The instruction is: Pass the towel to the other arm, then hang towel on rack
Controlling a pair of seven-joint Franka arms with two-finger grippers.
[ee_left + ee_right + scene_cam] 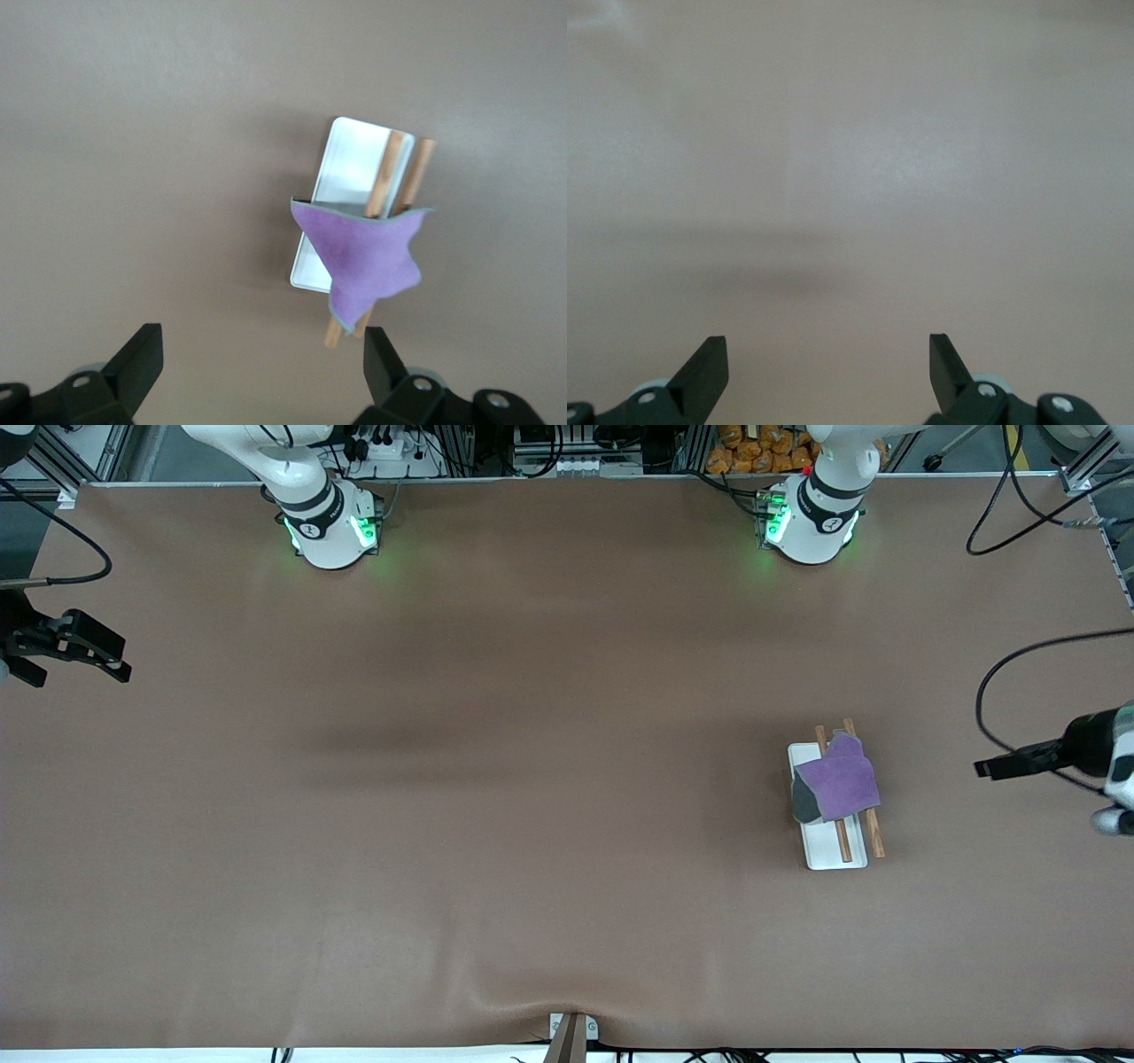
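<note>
The towel (846, 784), purple with a dark grey corner showing, is draped across the two brown rods (875, 834) of the rack (833, 850), toward the left arm's end of the table. The left wrist view shows the towel (368, 261) hanging over the rods above the rack's white base (354, 159). My left gripper (988, 766) (263, 354) is open and holds nothing. It is over the table beside the rack and clear of the towel. My right gripper (120, 664) (828, 359) waits open over bare table at the right arm's end.
A black cable (1001, 700) loops over the table at the left arm's end, above the left gripper. The two arm bases (332, 527) (811, 522) stand along the table's edge farthest from the front camera. A small bracket (571, 1032) sits at the nearest edge.
</note>
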